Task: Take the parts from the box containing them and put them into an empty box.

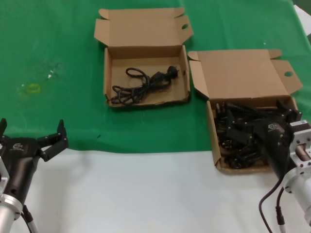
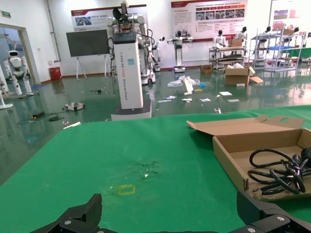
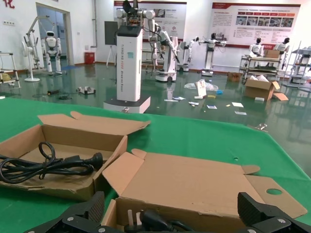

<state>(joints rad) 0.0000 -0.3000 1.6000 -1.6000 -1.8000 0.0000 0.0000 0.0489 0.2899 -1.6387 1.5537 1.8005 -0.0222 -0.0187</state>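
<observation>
We count two cardboard boxes on the green cloth (image 1: 58, 48). The box with the short lid panel (image 1: 146, 73) sits at about twelve o'clock and holds one coiled black power cord (image 1: 141, 85). The box with the tall lid panel (image 1: 248, 116) lies at three o'clock, just beside the first, filled with a tangle of cords (image 1: 238, 131) too knotted for us to count.

The right gripper (image 1: 257, 133) hangs over this fuller box above the cords; its jaws are fully parted and hold nothing.

The left gripper (image 1: 48, 141) hangs at eight o'clock over the cloth's near edge, fingers spread wide, holding nothing.
</observation>
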